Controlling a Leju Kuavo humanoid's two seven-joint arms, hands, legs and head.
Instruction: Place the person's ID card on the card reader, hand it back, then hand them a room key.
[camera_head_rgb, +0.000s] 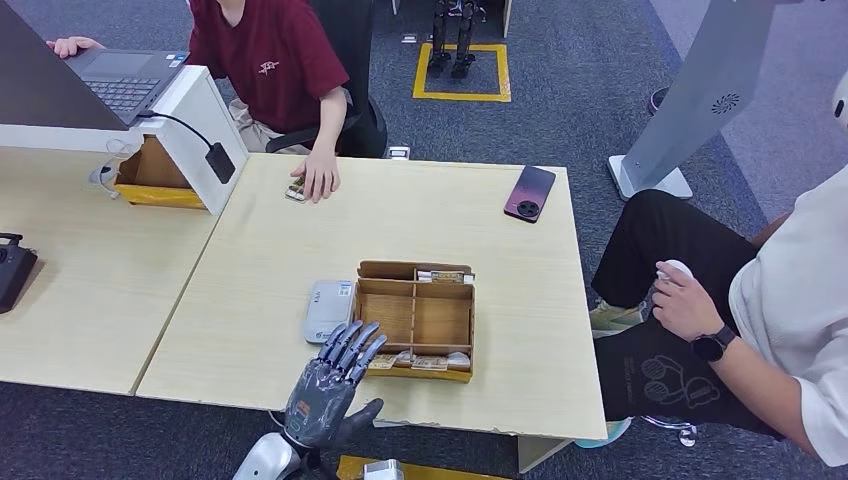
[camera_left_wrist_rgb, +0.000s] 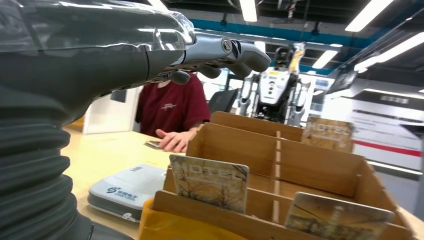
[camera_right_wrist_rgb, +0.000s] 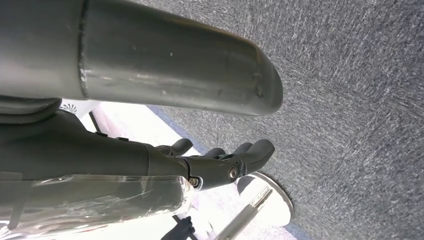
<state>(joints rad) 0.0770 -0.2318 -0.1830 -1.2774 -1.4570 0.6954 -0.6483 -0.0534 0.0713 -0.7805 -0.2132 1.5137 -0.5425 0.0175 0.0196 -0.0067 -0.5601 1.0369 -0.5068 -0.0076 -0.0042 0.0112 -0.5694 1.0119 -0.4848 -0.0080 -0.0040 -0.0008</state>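
A pale wooden table (camera_head_rgb: 250, 300) fills the head view. Near its front edge stands a shallow brown cardboard tray with dividers (camera_head_rgb: 418, 318), holding printed hotel key cards (camera_left_wrist_rgb: 210, 181) upright along its near and far walls. Touching the tray's left side lies a flat white card reader with rounded corners (camera_head_rgb: 327, 310).

The robot's silver left hand (camera_head_rgb: 330, 385) hovers at the table's front edge, released, fingers spread and extended, holding nothing, its fingertips just above the reader's near corner and the tray's front wall.

The right hand (camera_right_wrist_rgb: 220, 160) hangs beside the body over grey carpet, fingers loosely extended, also empty.

The ID card appears to be the small card (camera_head_rgb: 296, 189) at the far edge, under the fingers of a seated person in a dark red shirt (camera_head_rgb: 270, 55); it is too small to be sure. It lies well apart from the robot's hand.

Risks, as a judgement: reaching forward, the arm may brush the tray and topple the key cards or shift the reader. A thin card flat on the wood may slide away rather than lift. The person's fingers cover it, so contact with them is possible.
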